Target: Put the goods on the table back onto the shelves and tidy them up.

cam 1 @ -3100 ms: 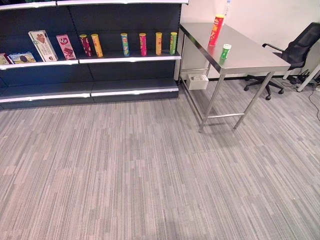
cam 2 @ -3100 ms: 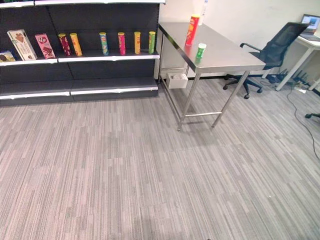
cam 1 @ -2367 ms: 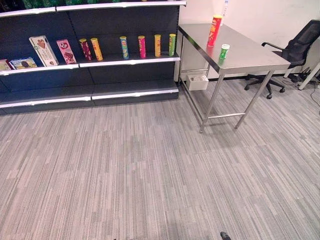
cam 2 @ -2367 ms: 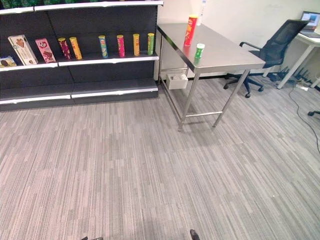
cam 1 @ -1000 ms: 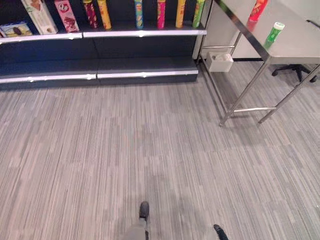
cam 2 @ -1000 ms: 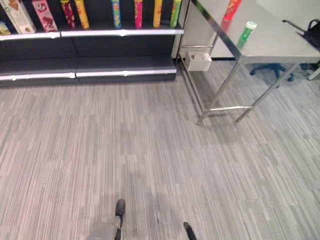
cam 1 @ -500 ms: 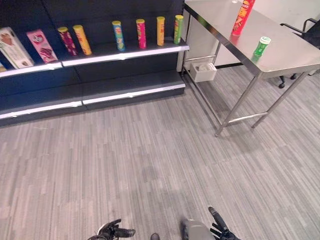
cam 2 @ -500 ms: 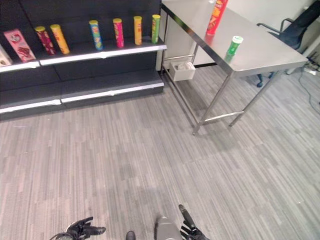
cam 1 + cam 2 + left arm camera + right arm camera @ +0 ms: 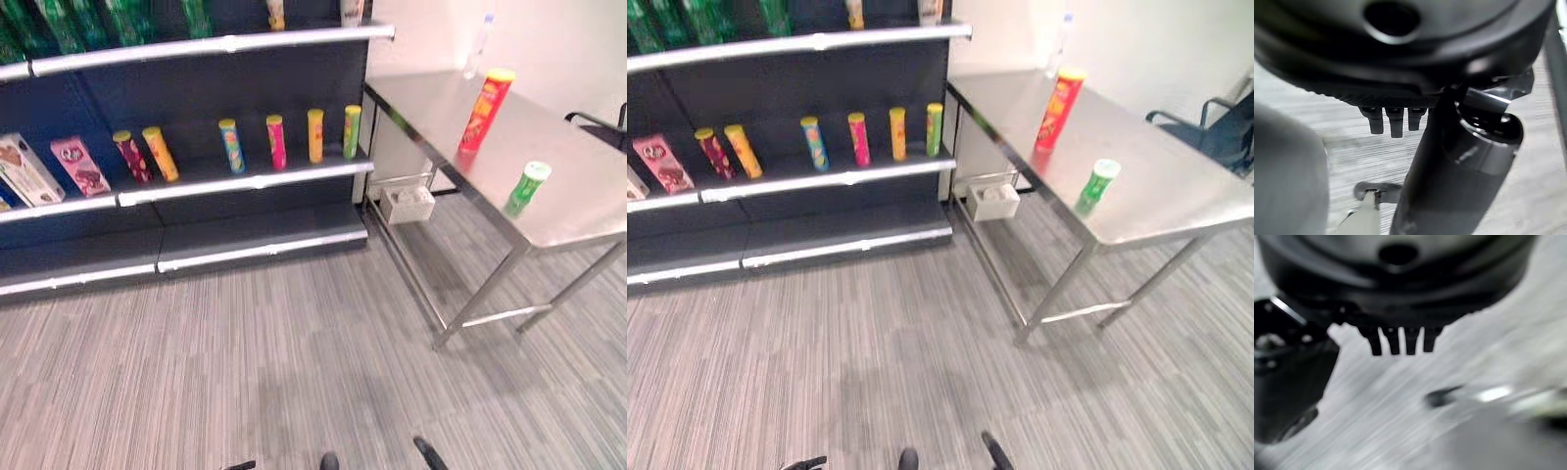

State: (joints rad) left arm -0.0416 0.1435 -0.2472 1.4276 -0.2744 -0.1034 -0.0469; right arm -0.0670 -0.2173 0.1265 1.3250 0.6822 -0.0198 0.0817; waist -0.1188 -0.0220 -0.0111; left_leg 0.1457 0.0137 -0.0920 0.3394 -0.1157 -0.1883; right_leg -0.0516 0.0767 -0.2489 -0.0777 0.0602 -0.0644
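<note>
Left hand [image 9: 1396, 63] and right hand [image 9: 1400, 298]: fingers extended, holding nothing, above the carpeted floor [image 9: 294, 352]. A tall red can [image 9: 485, 110] and a short green can [image 9: 526, 188] stand upright, well apart, on the steel bench [image 9: 578, 211]. Beside the bench, shelves [image 9: 245, 181] carry a row of upright cans.

I see red can [image 9: 484, 108] and green can [image 9: 525, 188] upright on desk [image 9: 578, 211]; shelves [image 9: 245, 182] left of it.

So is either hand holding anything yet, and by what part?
Nothing is held. The left hand and right hand both hang over bare floor with straight fingers. The red can and green can stand untouched on the table.
</note>
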